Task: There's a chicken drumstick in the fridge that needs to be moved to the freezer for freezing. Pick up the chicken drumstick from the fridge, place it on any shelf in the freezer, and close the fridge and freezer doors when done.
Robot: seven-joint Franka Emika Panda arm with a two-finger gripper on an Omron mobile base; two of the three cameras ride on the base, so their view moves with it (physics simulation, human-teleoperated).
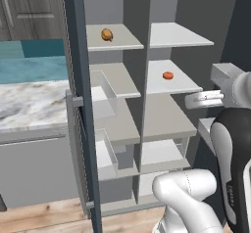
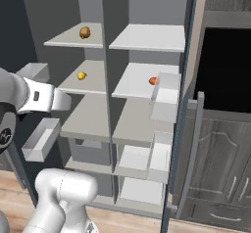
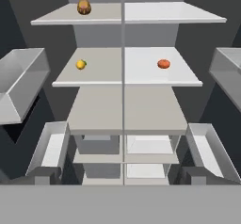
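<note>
Drumstick (image 3: 84, 7) already on top freezer shelf (image 3: 61, 18), so claw (image 1: 198, 100) open, empty, backed off; both doors (image 1: 81, 104) still open.

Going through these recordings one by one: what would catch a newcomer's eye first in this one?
Both doors of the tall slate-blue unit stand wide open, baring pale shelves. The chicken drumstick already sits on the top shelf of the freezer, the left half. A small orange-red round item lies one level down in the fridge, and a small yellow item lies across from it on the freezer side.
</note>
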